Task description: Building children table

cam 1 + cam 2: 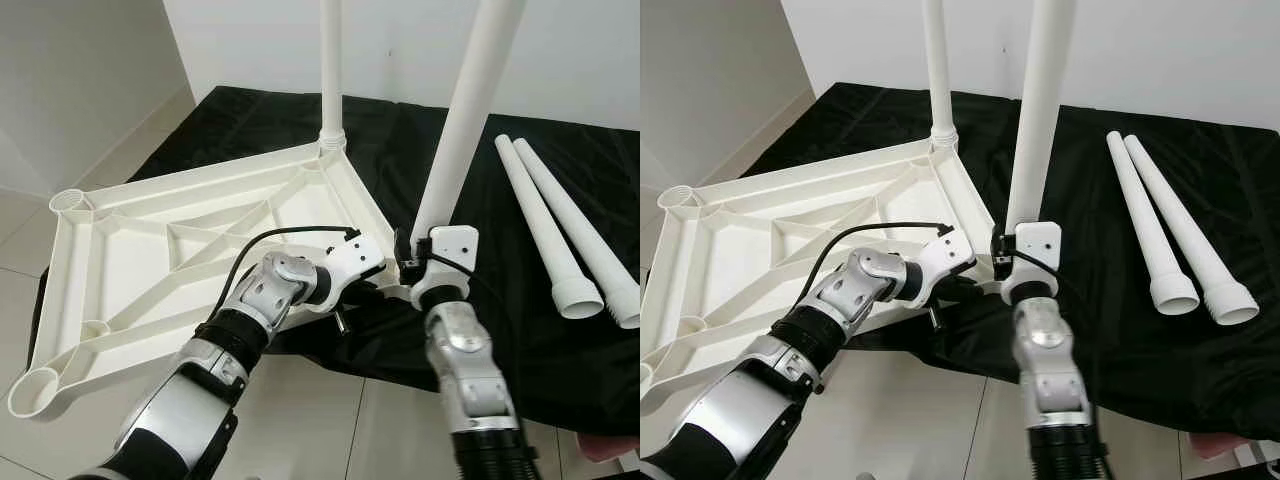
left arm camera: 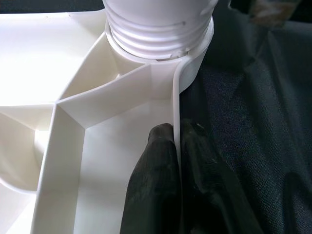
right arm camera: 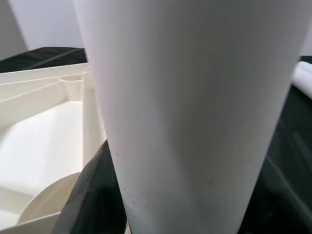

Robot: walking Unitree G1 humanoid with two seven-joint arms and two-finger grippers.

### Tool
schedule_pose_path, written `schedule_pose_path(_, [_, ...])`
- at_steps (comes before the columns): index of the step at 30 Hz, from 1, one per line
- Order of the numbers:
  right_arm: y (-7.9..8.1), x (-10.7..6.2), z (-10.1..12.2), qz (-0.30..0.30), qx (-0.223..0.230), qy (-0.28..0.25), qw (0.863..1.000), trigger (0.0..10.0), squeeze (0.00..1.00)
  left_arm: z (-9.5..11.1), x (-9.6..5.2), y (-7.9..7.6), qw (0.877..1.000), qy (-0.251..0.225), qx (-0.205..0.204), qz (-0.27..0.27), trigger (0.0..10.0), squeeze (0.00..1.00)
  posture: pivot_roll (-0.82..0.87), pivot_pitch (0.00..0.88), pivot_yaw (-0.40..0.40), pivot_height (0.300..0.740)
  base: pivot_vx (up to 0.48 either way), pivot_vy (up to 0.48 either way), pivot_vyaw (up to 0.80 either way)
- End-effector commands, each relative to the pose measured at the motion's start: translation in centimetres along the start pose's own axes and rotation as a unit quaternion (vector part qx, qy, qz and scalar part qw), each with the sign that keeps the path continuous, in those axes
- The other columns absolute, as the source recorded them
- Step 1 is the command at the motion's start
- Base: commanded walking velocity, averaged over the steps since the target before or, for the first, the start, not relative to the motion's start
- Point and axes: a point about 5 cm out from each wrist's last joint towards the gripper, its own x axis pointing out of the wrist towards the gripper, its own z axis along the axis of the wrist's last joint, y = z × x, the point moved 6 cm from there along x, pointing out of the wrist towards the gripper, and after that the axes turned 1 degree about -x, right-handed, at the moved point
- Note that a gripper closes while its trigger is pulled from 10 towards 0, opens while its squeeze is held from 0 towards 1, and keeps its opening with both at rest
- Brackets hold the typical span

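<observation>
The white plastic tabletop (image 1: pixel 130 270) lies upside down, partly on a black cloth. One white leg (image 1: pixel 331 90) stands screwed into its far corner. At the near right corner a second leg (image 1: pixel 460 130) stands tilted, its threaded end (image 2: pixel 156 34) in the corner socket. My right gripper (image 1: pixel 420 256) is shut on this leg low down; a black finger (image 3: pixel 97 195) shows against the leg (image 3: pixel 185 107). My left gripper (image 2: pixel 176 129) is shut on the tabletop's rim (image 2: pixel 176 112) just beside that socket, one finger on each side of the thin wall.
Two loose white legs (image 1: pixel 541 220) (image 1: pixel 578 228) lie side by side on the black cloth (image 1: pixel 560 360) to the right. Open corner sockets (image 1: pixel 72 203) (image 1: pixel 35 385) are at the left. Pale floor tiles (image 1: pixel 330 420) lie in front; white walls stand behind.
</observation>
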Motion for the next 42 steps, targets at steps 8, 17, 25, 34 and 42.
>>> schedule_pose_path(8, [3.7, -0.9, 0.2, 0.017, 0.027, 0.009, 0.999, 10.0, 0.0, -1.4, 0.5, -0.6, 1.0, 0.025, -0.009, 0.001, 10.0, 0.0, -0.15, 0.094, 0.087, 0.74, 0.0, 0.0, 0.0])
schedule_pose_path(17, [3.1, -0.8, 0.9, 0.047, 0.057, -0.008, 0.997, 10.0, 1.0, -1.2, 0.5, -0.5, 1.0, 0.024, -0.007, 0.001, 10.0, 0.0, -0.15, 0.097, 0.089, 0.74, 0.0, 0.0, 0.0])
schedule_pose_path(25, [1.0, 0.1, 1.2, 0.092, 0.059, -0.016, 0.994, 10.0, 1.0, -1.0, 0.5, -0.3, 1.0, 0.023, -0.009, 0.004, 10.0, 0.0, -0.16, 0.106, 0.092, 0.74, 0.0, 0.0, 0.0])
schedule_pose_path(34, [-1.9, 1.3, 1.3, 0.146, 0.053, -0.014, 0.988, 10.0, 0.0, -0.9, 0.5, -0.2, 1.0, 0.022, -0.009, 0.005, 10.0, 0.0, -0.16, 0.111, 0.1, 0.74, 0.0, 0.0, 0.0])
schedule_pose_path(42, [-1.9, 1.1, 0.5, 0.262, 0.038, 0.012, 0.964, 10.0, 0.0, -0.7, 0.6, -0.2, 1.0, 0.021, -0.008, 0.004, 10.0, 0.0, -0.16, 0.112, 0.103, 0.74, 0.0, 0.0, 0.0])
